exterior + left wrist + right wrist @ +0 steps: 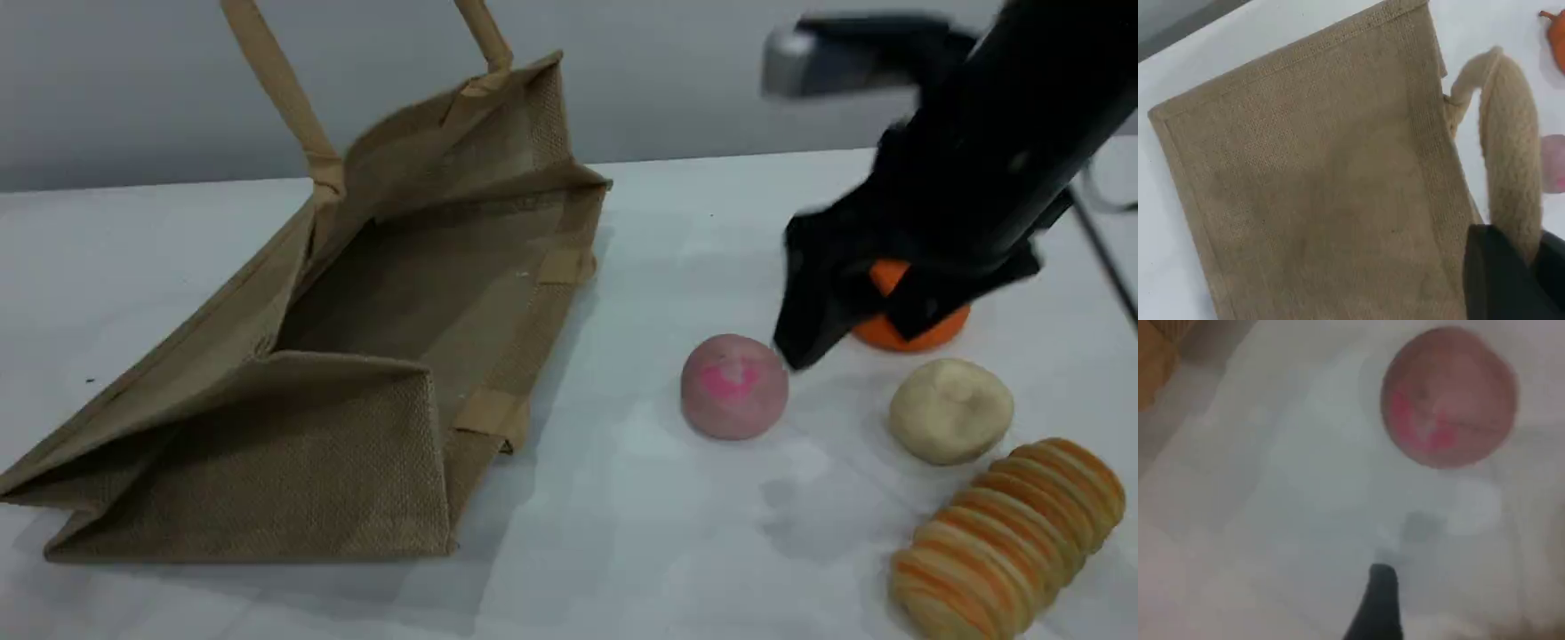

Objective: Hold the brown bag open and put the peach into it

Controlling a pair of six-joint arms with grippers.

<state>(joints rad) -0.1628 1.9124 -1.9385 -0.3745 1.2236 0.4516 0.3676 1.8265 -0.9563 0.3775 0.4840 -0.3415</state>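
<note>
The brown bag [356, 356] lies on its side at the table's left, its mouth gaping toward the right. Its upper beige handle [276, 80] is pulled taut and runs out of the scene view's top edge. In the left wrist view that handle [1511, 167] runs into my left gripper's black fingertip [1505, 280], which is shut on it above the bag's side [1318, 187]. The peach [733, 387] sits on the table right of the bag. My right gripper [849, 333] hangs open just behind and right of it, holding nothing. The right wrist view shows the peach [1448, 397] beyond one fingertip [1381, 600].
An orange ball [925, 329] sits behind the right gripper, partly hidden by it. A cream-white lump [951, 411] and a striped orange-tan roll [1009, 542] lie at the right front. The white table [622, 533] ends at a grey wall behind.
</note>
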